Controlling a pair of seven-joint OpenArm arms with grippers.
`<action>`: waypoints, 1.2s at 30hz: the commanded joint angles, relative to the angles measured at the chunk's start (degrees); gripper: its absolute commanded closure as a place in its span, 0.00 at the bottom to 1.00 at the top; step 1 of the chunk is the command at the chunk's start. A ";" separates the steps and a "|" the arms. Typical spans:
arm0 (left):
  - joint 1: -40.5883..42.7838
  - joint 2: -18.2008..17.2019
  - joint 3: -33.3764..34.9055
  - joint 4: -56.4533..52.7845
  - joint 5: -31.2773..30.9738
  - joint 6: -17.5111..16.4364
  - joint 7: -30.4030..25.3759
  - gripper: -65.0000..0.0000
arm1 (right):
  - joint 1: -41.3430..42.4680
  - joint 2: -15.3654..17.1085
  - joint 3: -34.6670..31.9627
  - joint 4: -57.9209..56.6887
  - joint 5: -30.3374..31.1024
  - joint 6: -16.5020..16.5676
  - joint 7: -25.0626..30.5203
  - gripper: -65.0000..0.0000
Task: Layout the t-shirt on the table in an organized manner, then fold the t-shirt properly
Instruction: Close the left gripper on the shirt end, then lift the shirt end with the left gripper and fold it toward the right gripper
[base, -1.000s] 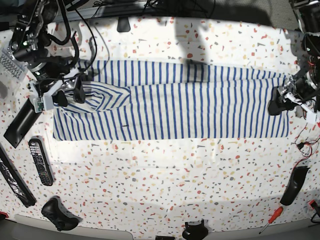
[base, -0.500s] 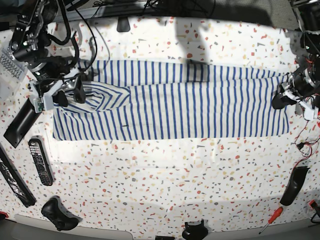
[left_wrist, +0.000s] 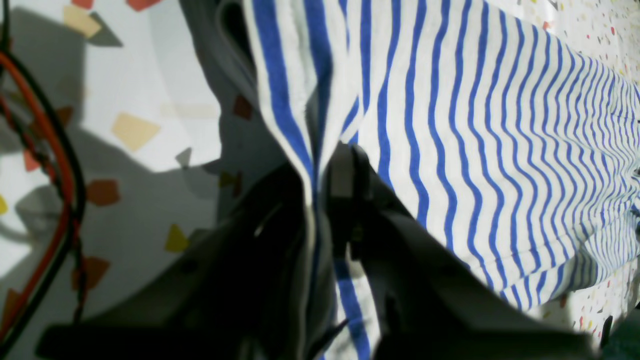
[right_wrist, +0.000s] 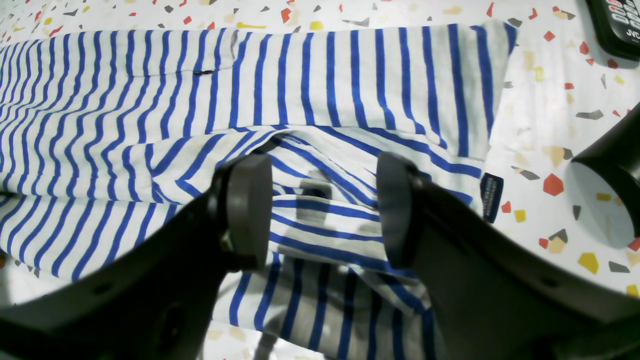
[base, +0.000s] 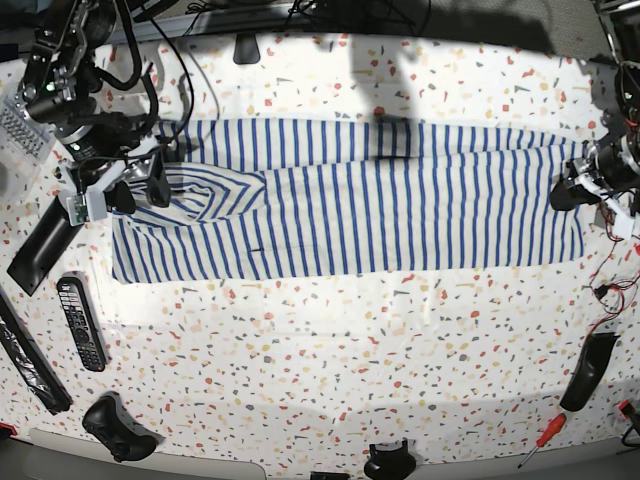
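Softly rumpled striped t-shirt (base: 400, 205)

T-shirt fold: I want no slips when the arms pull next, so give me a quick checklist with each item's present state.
1. Left hand shut on the t-shirt edge: ok.
2. Right hand gripping cloth: not ok, it stands open over the folded sleeve.
3. T-shirt lying on the table, none over the edge: ok.
4. Cloth smooth near the right hand: not ok, sleeve bunched.
5. Remote apart from the shirt: ok.

Base overhead; wrists close, sharing t-shirt (base: 350, 205)
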 joint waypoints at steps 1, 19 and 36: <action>-0.66 -1.40 -0.22 0.66 -0.90 0.07 -0.37 1.00 | 0.33 0.63 0.26 1.27 0.87 0.59 1.11 0.51; -0.68 -1.40 -0.22 0.87 -0.87 0.07 -0.37 1.00 | 0.35 0.63 0.26 1.27 0.87 0.59 1.11 0.51; -0.33 0.17 -0.22 15.65 -5.33 0.07 7.06 1.00 | 0.33 0.63 0.26 1.27 0.87 0.59 1.09 0.51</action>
